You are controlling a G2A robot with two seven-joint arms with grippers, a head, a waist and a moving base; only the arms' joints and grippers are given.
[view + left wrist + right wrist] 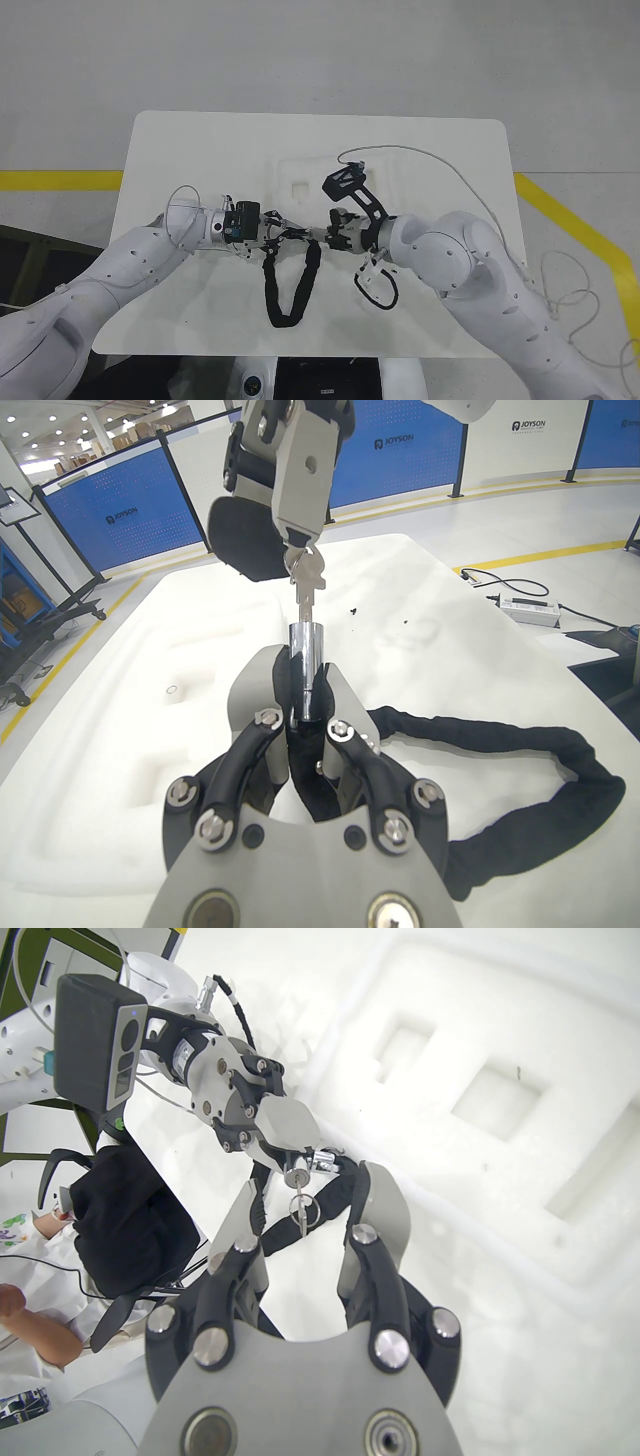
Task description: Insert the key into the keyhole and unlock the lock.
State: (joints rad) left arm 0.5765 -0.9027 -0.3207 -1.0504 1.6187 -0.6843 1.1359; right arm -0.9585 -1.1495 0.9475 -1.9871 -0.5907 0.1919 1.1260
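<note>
Evidently the left gripper (302,660) clamps the lock (306,635) to steady it — the right gripper (310,1188), jaws apart, straddles the inserted key (311,572), ready to turn it

The tip of the small silver metal key (306,597) was hidden inside the shiny chrome lock cylinder (306,650), so its depth could not be told. The grey fingers (250,685) of the left gripper (304,660) covered the cylinder's lower end. The black fabric-covered chain (525,740) passed behind that gripper's body.
</note>
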